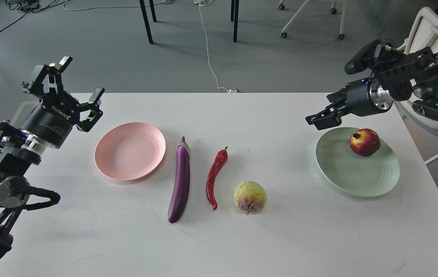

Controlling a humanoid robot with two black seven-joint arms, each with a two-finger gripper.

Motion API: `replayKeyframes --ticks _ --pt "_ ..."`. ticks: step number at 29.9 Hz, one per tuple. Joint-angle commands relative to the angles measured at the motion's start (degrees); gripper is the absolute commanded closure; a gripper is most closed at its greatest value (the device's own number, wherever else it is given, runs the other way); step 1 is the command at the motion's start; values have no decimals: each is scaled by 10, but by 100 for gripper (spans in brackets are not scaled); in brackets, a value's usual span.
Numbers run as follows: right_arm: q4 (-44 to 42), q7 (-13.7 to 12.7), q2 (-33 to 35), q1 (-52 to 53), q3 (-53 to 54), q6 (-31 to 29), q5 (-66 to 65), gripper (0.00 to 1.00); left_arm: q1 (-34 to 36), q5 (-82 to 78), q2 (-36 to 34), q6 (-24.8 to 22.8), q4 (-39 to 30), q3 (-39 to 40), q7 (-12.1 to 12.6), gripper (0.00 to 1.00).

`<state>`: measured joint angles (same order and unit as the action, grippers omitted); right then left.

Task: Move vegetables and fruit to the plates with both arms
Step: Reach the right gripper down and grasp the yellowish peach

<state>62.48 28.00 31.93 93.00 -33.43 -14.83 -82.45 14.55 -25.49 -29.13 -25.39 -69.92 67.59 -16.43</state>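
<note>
With the left gripper [81, 86] spread wide and empty and the right gripper's [320, 117] fingers unreadable, the glossy eggplant [180, 181] beside the pink plate [130, 151] looks slippery, best pinched mid-length.

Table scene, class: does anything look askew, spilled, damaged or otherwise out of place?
Nothing stands out. The eggplant, chili pepper and yellow-green fruit lie intact on the table; the pomegranate sits on the green plate.
</note>
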Motion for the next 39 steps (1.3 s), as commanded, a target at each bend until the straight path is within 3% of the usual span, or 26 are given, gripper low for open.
replayKeyframes --ticks 1,12,32,36,39 --pt "71 0 -23 25 -1 -21 9 4 -1 0 0 2 -6 0 0 0" --pt "76 0 -160 0 -60 -28 15 4 -13 -2 4 8 -7 0 1 0" --pt "-5 0 -267 -61 -68 -9 27 8 -15 -3 4 8 -9 4 1 0" --pt "-6 0 -268 -60 -77 -9 27 16 -16 -3 4 8 -9 4 1 0" --pt "-6 0 -268 -60 -78 -9 28 35 -16 -3 4 8 -9 4 1 0"
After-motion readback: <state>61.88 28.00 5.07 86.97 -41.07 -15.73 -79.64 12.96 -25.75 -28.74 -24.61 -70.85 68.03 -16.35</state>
